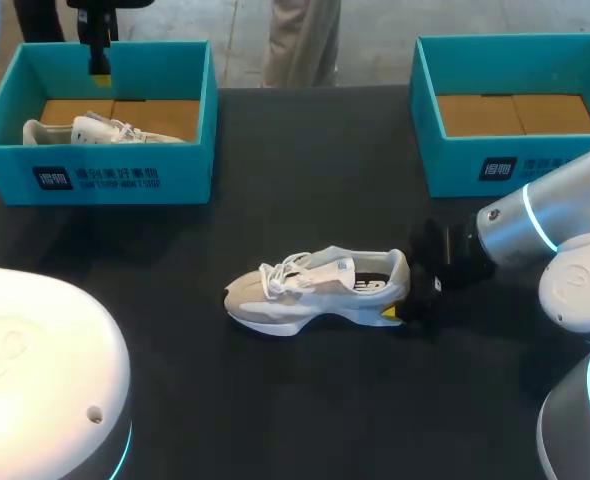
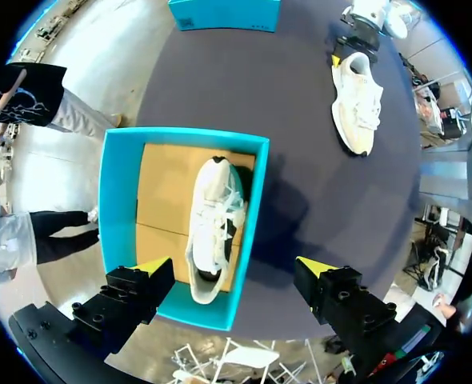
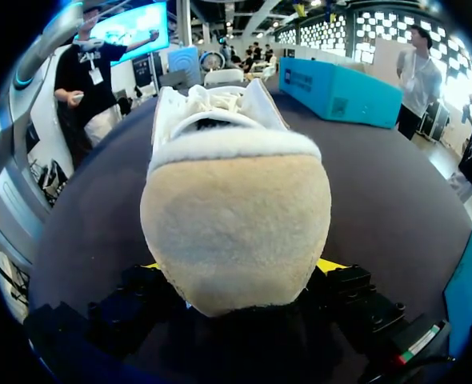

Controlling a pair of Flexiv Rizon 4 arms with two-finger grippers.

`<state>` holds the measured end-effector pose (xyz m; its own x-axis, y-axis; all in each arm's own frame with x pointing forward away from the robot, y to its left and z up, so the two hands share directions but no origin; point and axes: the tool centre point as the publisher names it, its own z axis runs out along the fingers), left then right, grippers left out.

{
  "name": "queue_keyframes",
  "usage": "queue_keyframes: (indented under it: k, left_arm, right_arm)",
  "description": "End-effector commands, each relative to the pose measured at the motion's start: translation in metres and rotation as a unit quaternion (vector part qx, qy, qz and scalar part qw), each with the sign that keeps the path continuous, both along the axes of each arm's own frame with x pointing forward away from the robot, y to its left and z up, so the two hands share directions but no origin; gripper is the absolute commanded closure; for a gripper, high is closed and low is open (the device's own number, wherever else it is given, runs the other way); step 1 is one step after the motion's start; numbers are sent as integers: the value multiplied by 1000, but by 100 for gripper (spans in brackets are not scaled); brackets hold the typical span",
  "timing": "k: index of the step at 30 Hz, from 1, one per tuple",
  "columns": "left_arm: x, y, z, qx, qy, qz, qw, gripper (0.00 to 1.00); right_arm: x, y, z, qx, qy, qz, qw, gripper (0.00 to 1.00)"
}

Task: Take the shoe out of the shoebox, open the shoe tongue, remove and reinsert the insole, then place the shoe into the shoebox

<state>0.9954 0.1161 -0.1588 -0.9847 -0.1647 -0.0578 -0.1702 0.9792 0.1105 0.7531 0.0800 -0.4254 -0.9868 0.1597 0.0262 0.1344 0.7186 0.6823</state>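
Note:
A white and beige shoe (image 1: 310, 290) lies on its sole in the middle of the dark table, toe to the left. My right gripper (image 1: 403, 297) is at its heel. In the right wrist view the beige heel (image 3: 236, 224) fills the gap between the fingers, which press on it from both sides. A second white shoe (image 1: 100, 130) lies in the teal shoebox (image 1: 125, 180) at the back left. My left gripper (image 2: 234, 268) hangs open high above that box and its shoe (image 2: 212, 232), touching nothing.
A second teal shoebox (image 1: 515, 160) stands at the back right, holding only its brown cardboard floor. My right arm's white housing (image 1: 565, 260) lies over the table's right side, and the left arm's white housing (image 1: 35, 370) covers the front left corner.

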Motion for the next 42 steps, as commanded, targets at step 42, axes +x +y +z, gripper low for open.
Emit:
queue_keyframes:
  k: [42]
  left_arm:
    - [-87,-69,-5,-63,-38,320,945,0]
  right_arm:
    - [2,1,-1,-1,-1,0,1000,100]
